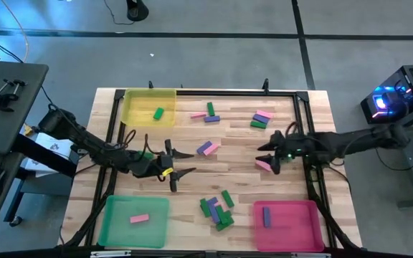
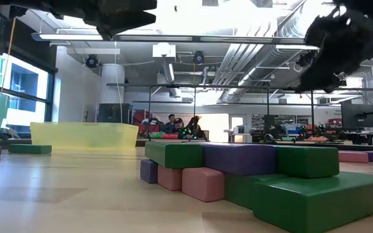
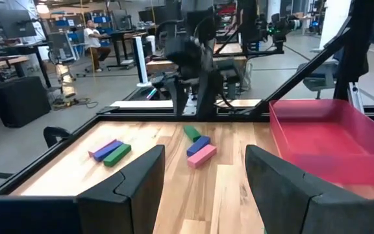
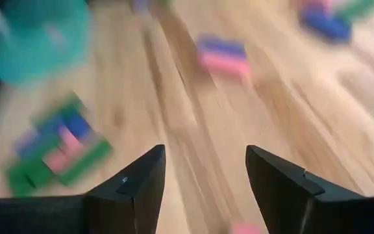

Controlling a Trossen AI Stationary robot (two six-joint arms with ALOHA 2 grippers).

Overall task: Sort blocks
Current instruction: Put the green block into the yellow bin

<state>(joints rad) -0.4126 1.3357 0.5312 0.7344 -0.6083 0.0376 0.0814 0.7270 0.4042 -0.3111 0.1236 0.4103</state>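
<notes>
Nearby, three trays — yellow tray (image 1: 149,107), green tray (image 1: 133,221), pink tray (image 1: 289,225) — ring scattered blocks (image 1: 217,209).

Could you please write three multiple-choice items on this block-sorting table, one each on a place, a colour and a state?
1. Where does the yellow tray sit in the high view?
A. upper left
B. lower right
C. centre

2. What colour is the block in the green tray?
A. purple
B. pink
C. green

3. How do the left gripper fingers stand?
A. shut on a block
B. open, empty
C. hidden

Key: 1 A, it fills the table's upper-left corner. 2 B, a pink block lies in it. 3 B, the left wrist view shows a bare gap between the fingers.
</notes>
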